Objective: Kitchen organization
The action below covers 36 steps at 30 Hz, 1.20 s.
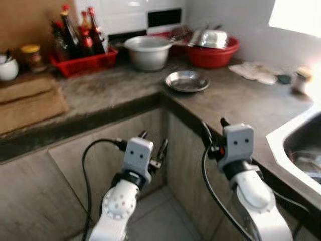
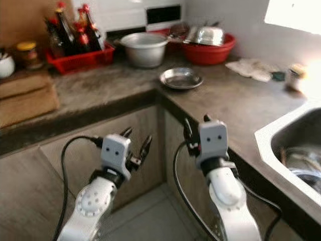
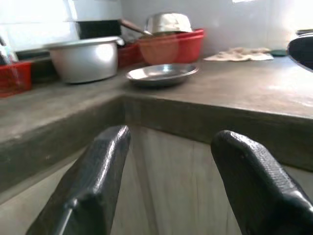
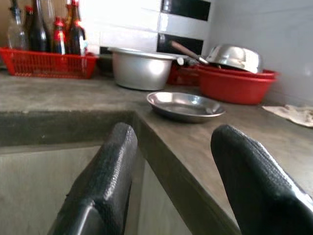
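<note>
Two silver arms raised forward side by side, left claw (image 1: 153,146) and right claw (image 1: 214,129) each with black fingers spread apart, holding nothing.

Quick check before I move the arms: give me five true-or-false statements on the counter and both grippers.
1. The steel plate lies near the counter's inner corner. True.
2. The left gripper holds the plate. False: it is open and empty, below the counter edge.
3. The red basket holds bottles. True.
4. The metal pot sits in the sink. False: it stands on the counter, behind the plate.
5. The right gripper is shut. False: its fingers are apart.
</note>
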Motion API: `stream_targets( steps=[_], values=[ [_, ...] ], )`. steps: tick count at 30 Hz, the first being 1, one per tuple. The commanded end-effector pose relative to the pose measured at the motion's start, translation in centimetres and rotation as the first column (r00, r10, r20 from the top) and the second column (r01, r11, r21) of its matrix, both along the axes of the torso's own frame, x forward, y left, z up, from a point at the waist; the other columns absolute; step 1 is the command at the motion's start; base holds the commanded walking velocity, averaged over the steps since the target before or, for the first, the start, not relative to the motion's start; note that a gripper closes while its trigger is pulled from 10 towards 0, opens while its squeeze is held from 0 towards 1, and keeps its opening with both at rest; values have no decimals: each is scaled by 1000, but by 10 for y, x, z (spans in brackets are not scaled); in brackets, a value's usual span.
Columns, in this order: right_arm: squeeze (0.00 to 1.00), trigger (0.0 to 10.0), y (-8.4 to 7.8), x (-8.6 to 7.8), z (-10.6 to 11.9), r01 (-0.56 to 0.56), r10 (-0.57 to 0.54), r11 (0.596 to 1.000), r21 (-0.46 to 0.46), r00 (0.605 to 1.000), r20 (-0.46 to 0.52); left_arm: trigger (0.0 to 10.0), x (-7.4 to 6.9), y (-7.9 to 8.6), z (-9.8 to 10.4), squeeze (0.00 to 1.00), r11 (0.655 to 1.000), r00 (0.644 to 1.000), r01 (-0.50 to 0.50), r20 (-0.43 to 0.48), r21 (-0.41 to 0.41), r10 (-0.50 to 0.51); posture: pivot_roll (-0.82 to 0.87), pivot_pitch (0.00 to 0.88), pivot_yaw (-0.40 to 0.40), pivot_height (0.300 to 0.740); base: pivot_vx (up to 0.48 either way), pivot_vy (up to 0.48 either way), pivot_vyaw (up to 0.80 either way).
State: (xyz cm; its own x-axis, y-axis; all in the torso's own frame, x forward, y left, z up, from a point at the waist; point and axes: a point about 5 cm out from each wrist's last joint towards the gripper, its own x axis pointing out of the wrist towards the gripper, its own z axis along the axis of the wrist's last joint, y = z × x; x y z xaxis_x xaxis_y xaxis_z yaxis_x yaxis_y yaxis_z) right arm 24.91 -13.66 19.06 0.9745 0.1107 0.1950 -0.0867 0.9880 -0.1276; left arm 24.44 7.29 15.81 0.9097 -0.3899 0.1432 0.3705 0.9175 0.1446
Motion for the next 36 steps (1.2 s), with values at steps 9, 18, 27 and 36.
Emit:
stream_targets(
  steps=[9, 18, 27, 36],
  values=[
    [0, 10000, 6, 2, 5, -25, 24, 1000, 16, 999, 21, 10000, 2, 6, 3, 0, 1000, 1000, -23, 14, 8, 23, 51, 31, -29, 740, 278, 0, 711],
    [0, 10000, 6, 5, 6, -27, 26, 999, 22, 999, 25, 10000, 3, 5, 3, 0, 1000, 1000, -20, 15, 5, 20, 52, 30, -32, 740, 310, 0, 0],
    [0, 10000, 7, 5, 7, -27, 26, 999, 27, 999, 28, 10000, 2, 5, 2, 0, 1000, 1000, -21, 12, 4, 21, 50, 30, -31, 740, 275, 0, 0],
    [0, 10000, 7, 8, 9, -22, 20, 999, 37, 999, 34, 10000, 3, 4, 3, 0, 1000, 1000, -15, 13, 3, 15, 52, 26, -31, 740, 295, 0, 0]
  ],
)
